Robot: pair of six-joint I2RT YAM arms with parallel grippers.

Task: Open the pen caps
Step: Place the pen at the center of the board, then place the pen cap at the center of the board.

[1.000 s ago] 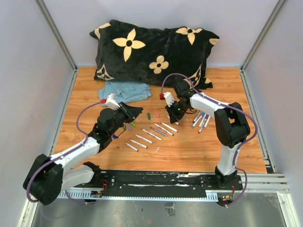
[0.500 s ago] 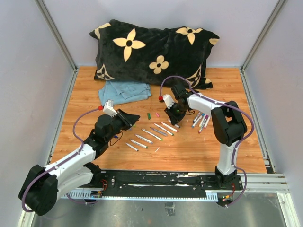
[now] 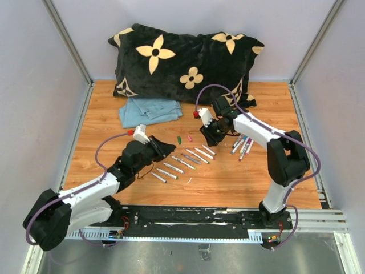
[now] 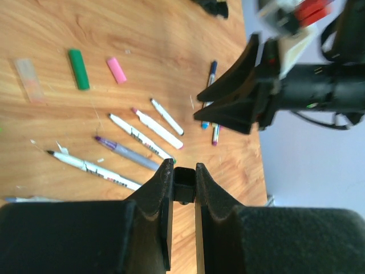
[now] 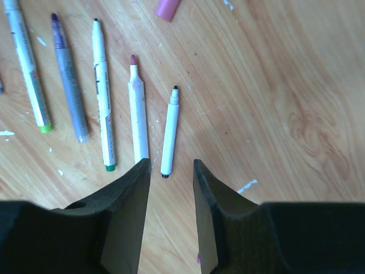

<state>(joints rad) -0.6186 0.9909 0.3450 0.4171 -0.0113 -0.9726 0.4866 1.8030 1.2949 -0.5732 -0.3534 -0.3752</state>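
Left gripper [image 4: 183,171] pinches black cap [image 4: 183,185] — right gripper [image 5: 171,165] (jaws apart) empty

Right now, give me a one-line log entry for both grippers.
left gripper: shut on black cap | right gripper: open, empty, above uncapped pens | green cap, pink cap: loose on table

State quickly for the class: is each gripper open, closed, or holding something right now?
Left gripper: closed on a small black cap.
Right gripper: open and empty, above the uncapped pens.
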